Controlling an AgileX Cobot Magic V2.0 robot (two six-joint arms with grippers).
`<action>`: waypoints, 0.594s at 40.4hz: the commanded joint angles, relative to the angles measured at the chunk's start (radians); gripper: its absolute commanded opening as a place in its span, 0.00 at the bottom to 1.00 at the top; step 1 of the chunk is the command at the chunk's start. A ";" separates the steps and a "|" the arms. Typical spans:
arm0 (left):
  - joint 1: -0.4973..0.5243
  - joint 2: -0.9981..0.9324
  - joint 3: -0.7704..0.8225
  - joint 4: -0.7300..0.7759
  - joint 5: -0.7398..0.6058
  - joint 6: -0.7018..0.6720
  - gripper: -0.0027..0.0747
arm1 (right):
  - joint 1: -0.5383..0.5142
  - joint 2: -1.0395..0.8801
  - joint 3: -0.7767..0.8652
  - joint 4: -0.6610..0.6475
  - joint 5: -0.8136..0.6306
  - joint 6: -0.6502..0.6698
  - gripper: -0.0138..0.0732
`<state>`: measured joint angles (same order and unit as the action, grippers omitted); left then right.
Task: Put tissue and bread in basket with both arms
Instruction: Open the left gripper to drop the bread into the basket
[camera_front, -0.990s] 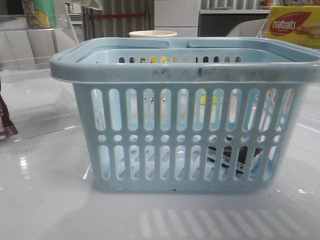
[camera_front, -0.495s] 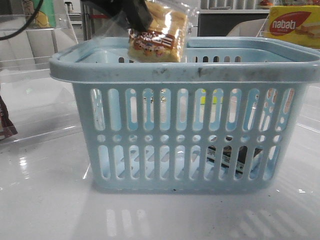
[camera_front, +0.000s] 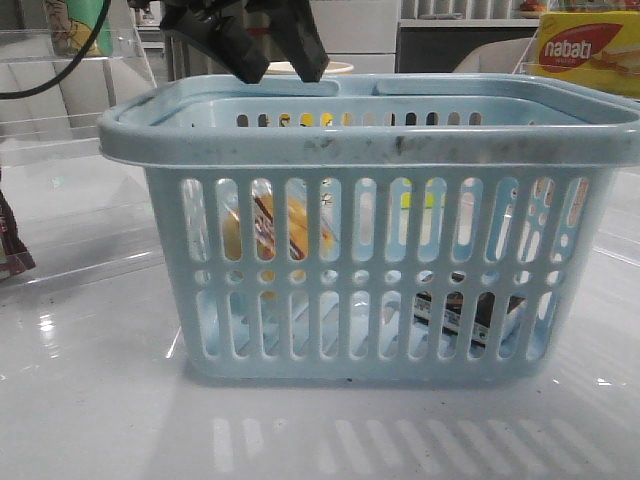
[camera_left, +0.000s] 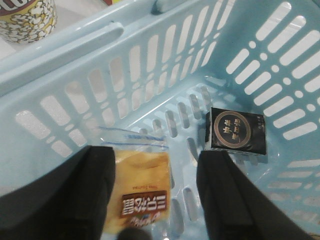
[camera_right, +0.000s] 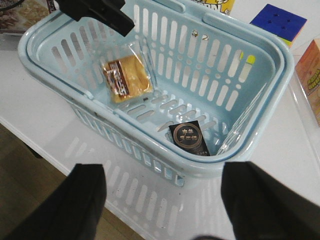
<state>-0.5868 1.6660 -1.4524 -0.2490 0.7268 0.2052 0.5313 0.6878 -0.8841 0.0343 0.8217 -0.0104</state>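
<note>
1. Pale blue plastic fills the front view: the basket (camera_front: 370, 140) stands mid-table, slotted walls all round, its scuffed rim facing me.
2. Inside it, the bread (camera_right: 126, 78) lies against the wall near the left end, its yellow showing through the slots at about 9 o'clock from the basket's middle in the front view.
3. Down on the floor of the basket, toward 4 o'clock in the front view, sits the tissue (camera_right: 189, 139), flat and dark, well apart from the bread.
4. Over the rim at roughly 11 o'clock hangs the left gripper (camera_front: 277, 62), jaws spread wide and holding nothing; its own camera looks straight down between them at the bread.
5. High above the near side hovers the right gripper (camera_right: 162, 200), fingers likewise parted and empty.
6. My reading: both items are in, so the placing step looks finished.
7. What seems called for next is simply lifting the left arm clear of the rim and handles without snagging them.
</note>
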 joint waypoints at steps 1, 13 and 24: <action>-0.007 -0.050 -0.033 -0.022 -0.059 0.001 0.63 | 0.000 -0.001 -0.026 -0.012 -0.069 -0.002 0.83; -0.007 -0.146 -0.033 -0.019 0.029 0.046 0.62 | 0.000 -0.001 -0.026 -0.012 -0.069 -0.002 0.83; -0.007 -0.354 0.015 -0.012 0.143 0.055 0.63 | 0.000 -0.001 -0.026 -0.012 -0.066 -0.002 0.83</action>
<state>-0.5868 1.4102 -1.4368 -0.2471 0.8969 0.2575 0.5313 0.6878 -0.8841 0.0343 0.8221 -0.0104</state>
